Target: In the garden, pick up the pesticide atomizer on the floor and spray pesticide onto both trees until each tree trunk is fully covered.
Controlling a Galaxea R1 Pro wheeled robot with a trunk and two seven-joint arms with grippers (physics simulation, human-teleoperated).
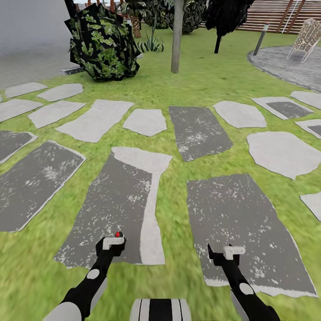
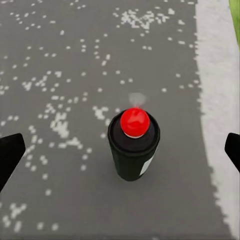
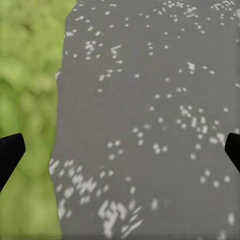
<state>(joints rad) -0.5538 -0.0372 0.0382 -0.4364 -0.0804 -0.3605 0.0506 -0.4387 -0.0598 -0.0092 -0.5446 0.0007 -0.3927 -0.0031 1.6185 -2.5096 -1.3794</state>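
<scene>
Left wrist view: spray can (image 2: pixel 133 145), black with red cap, is standing upright on a dark grey stepping stone (image 2: pixel 65 65), sitting between the spread fingers of the left gripper (image 2: pixel 120 150), untouched. Right gripper (image 3: pixel 120 150) is hanging spread above another stone (image 3: pixel 150 75) beside grass (image 3: pixel 25 75). Tree trunk (image 1: pixel 177 38) is standing well ahead

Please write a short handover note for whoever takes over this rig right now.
Left gripper: open, fingers wide on either side of the pesticide atomizer, not yet closed on it.
Right gripper: open and empty, hanging over a dark stepping stone at the edge of the grass.
The atomizer, a black can with a red cap, stands upright on a dark stepping stone.
Two tree trunks stand ahead across the lawn.
Done: left arm lined up on the can.
Left: grasp, lift, drive to the trees, spray both trunks.
</scene>
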